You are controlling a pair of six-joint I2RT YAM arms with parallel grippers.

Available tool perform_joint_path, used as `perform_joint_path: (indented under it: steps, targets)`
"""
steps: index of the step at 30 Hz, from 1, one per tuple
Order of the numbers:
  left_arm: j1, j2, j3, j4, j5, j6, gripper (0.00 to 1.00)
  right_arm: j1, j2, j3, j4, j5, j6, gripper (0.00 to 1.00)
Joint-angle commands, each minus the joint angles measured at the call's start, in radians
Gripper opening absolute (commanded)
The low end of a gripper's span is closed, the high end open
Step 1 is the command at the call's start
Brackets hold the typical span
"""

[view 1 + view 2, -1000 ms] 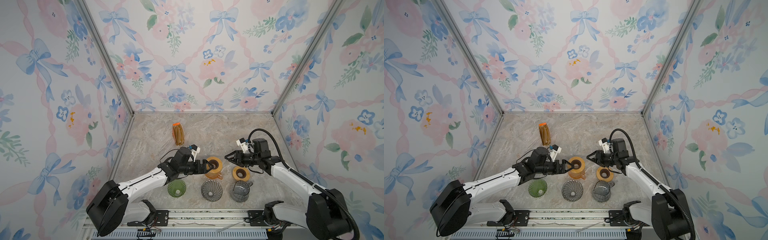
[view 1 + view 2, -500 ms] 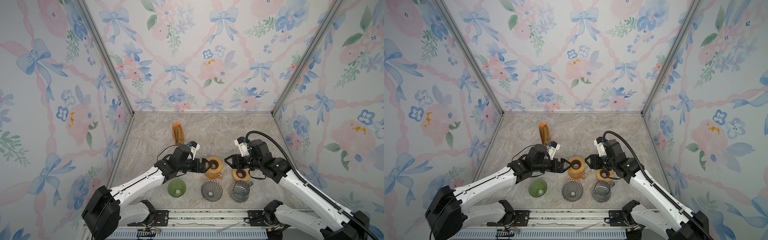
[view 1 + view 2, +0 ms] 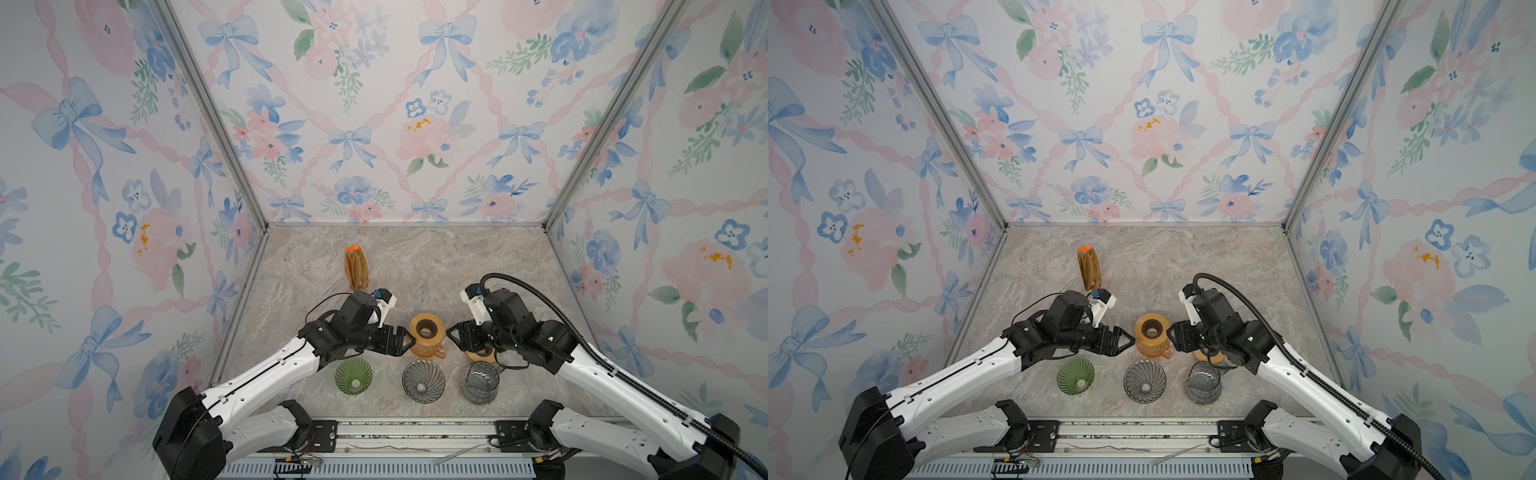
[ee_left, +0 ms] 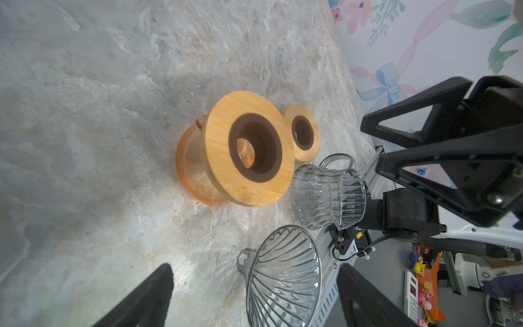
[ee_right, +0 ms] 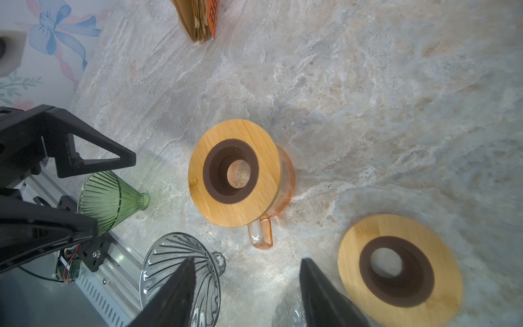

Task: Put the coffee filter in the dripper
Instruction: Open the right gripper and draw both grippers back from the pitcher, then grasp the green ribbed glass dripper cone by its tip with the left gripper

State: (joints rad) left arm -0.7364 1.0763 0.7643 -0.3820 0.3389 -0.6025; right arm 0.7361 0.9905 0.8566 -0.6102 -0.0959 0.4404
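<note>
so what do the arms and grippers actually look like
The left arm and right arm have white links with black joints. The left gripper and right gripper are black, with hollow triangular fingers. A ribbed black cable loops along the right arm.

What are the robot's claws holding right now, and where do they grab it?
Nothing. The left gripper and the right gripper are both open and empty, one on each side of the orange carafe, not touching it.

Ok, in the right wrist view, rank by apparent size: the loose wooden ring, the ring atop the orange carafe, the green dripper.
1. loose wooden ring, though it lies nearest the camera, so true size is unsure.
2. carafe ring.
3. green dripper.
</note>
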Motion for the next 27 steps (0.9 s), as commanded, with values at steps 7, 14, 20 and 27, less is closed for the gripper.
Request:
perform_joint_path:
  steps: [7,14,20,27]
  targets:
    - [0.017,-0.135,0.073,-0.328,-0.268,-0.013,0.91,0.134,0.040,0.024,0.031,0.056,0.013,0.63]
    - [0.070,-0.236,0.048,-0.489,-0.387,-0.137,0.87,0.171,0.060,0.030,0.112,0.040,0.025,0.67]
    - [0.126,-0.322,-0.046,-0.525,-0.376,-0.257,0.79,0.173,0.082,0.032,0.142,0.022,0.011,0.67]
    - [0.130,-0.373,-0.150,-0.532,-0.293,-0.356,0.68,0.172,0.093,0.032,0.126,0.024,-0.008,0.67]
